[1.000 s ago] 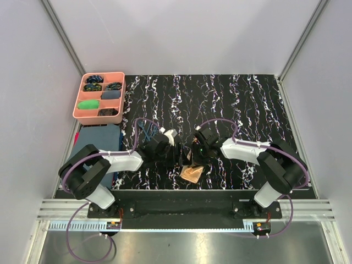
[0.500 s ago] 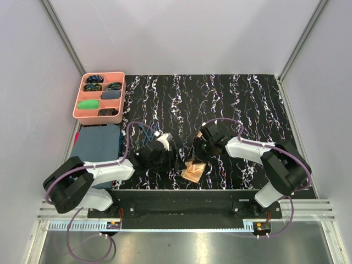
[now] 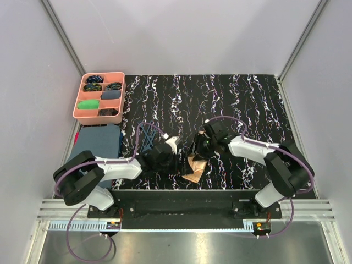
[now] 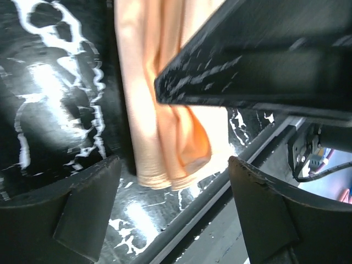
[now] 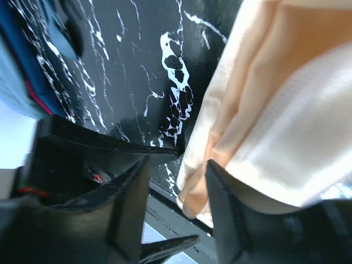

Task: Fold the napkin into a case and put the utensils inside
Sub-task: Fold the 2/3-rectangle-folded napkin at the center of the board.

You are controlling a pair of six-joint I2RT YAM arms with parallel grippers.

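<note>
A ribbed metal rail (image 3: pixel 181 212) runs along the near edge, and both arm bases are bolted to it. Just beyond, on the black white-veined table top (image 3: pixel 247 104), the napkin (image 3: pixel 194 169) lies folded into a narrow, loosely layered strip close to the front edge. The left gripper (image 4: pixel 173 176) hangs over it with its fingers (image 4: pixel 88 203) spread wide, clear of the fabric on both sides. The right gripper (image 5: pixel 177 181) stands with its jaws parted over the strip's folded edge, not clamped on it. Behind the left arm lie the utensils (image 3: pixel 147 143), dark blue. A blue-grey cloth (image 3: pixel 98 142) sits at the left edge, with a pink compartment tray (image 3: pixel 97 119) behind it. Plain pale grey walls (image 3: pixel 187 33) close in three sides.
</note>
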